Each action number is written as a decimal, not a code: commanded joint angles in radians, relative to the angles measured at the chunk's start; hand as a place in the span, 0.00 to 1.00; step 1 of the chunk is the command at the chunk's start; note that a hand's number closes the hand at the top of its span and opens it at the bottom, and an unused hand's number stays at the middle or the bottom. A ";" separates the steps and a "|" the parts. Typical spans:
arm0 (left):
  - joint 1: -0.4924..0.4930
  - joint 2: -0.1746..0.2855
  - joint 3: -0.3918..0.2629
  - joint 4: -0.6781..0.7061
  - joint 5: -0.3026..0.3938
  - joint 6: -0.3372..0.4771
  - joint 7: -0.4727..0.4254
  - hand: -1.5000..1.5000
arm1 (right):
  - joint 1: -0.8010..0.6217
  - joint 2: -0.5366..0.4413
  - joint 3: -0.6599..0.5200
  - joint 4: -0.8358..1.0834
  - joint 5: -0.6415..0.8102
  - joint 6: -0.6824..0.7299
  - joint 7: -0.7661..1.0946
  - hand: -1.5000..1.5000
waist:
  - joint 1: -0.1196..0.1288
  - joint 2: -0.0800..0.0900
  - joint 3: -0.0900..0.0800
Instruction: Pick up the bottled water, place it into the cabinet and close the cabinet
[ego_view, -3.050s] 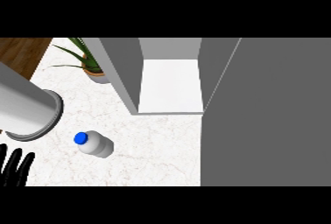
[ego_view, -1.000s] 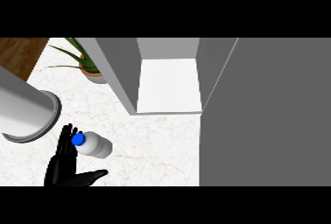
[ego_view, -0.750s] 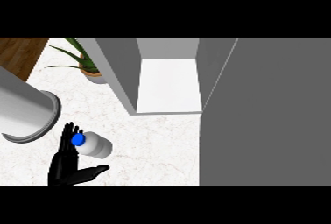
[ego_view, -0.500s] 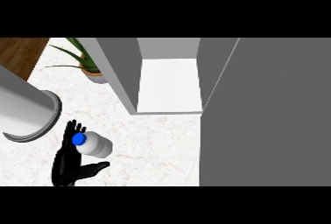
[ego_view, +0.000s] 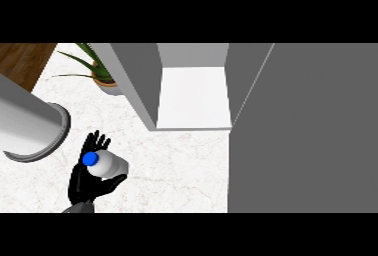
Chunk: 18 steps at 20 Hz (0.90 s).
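Observation:
The bottled water (ego_view: 105, 165), white with a blue cap (ego_view: 90, 159), stands on the marble counter (ego_view: 177, 165) at the lower left, cap on top. My left hand (ego_view: 83, 184) comes in from the lower edge and rests against the bottle's left side. Its fingers (ego_view: 96, 142) point straight up past the cap and its thumb (ego_view: 115, 182) spreads out by the bottle's near side, so the hand is open. The cabinet (ego_view: 192, 95) stands open ahead, showing a bare white shelf. Its grey door (ego_view: 303, 130) swings out toward me on the right. My right hand does not show.
A large grey cylinder (ego_view: 26, 125) crosses the left edge close to the bottle. A potted plant (ego_view: 100, 75) stands at the back, left of the cabinet's grey side wall (ego_view: 136, 80). Brown wood (ego_view: 22, 60) shows at the top left corner.
Three seconds ago my left hand was low at the left edge; it has since moved right and up to the bottle. In the last second it edged slightly closer. The bottle has not moved.

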 joint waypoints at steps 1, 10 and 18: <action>-0.065 0.013 0.021 0.081 0.021 -0.033 -0.026 1.00 | 0.051 -0.019 -0.069 -0.148 -0.149 0.018 0.049 0.00 | -0.003 0.000 0.000; -0.024 -0.009 0.002 0.067 0.028 -0.067 -0.080 1.00 | 0.013 0.009 -0.053 -0.095 -0.095 0.040 0.020 0.00 | 0.005 -0.003 0.001; -0.119 -0.054 -0.051 0.093 0.017 0.046 -0.165 1.00 | 0.032 0.011 -0.037 -0.122 -0.087 0.041 0.045 0.00 | 0.003 -0.002 0.001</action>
